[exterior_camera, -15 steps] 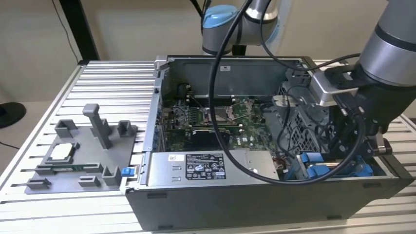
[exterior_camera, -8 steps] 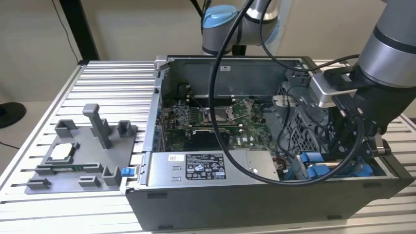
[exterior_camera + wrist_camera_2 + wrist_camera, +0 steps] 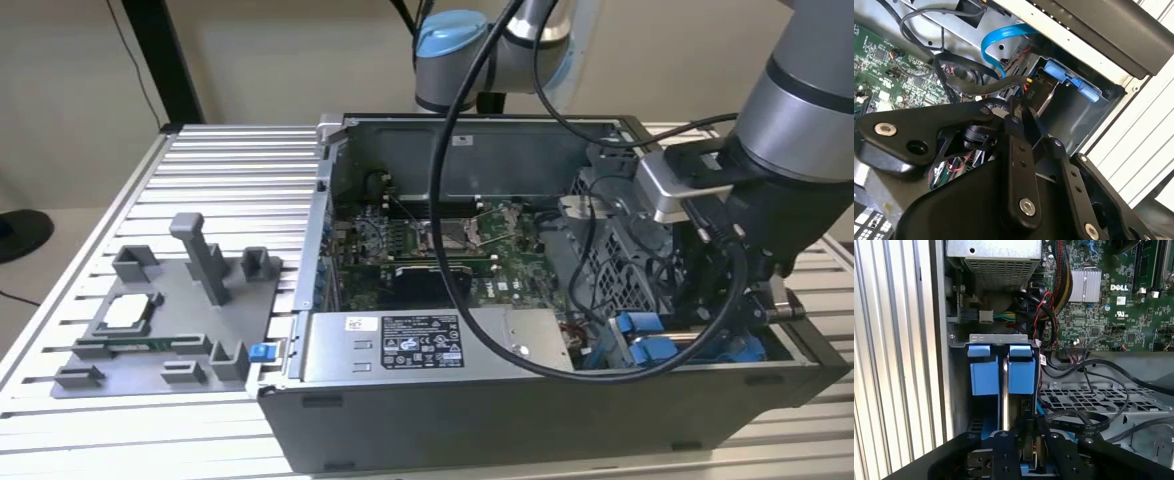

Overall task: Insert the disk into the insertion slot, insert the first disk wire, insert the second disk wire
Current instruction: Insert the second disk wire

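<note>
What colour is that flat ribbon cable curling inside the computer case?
Bright blue. The ribbon cable shows best in the second wrist view, curving above the black gripper.

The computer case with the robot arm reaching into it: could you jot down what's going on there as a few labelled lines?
Setting: open computer case on a slatted metal table
Arm position: reaching down into the corner of the case at the exterior view's right
Hand: beside the blue tabs of the insertion slot
Nearby: blue flat cable, green circuit board
On the table: grey parts holder
</note>
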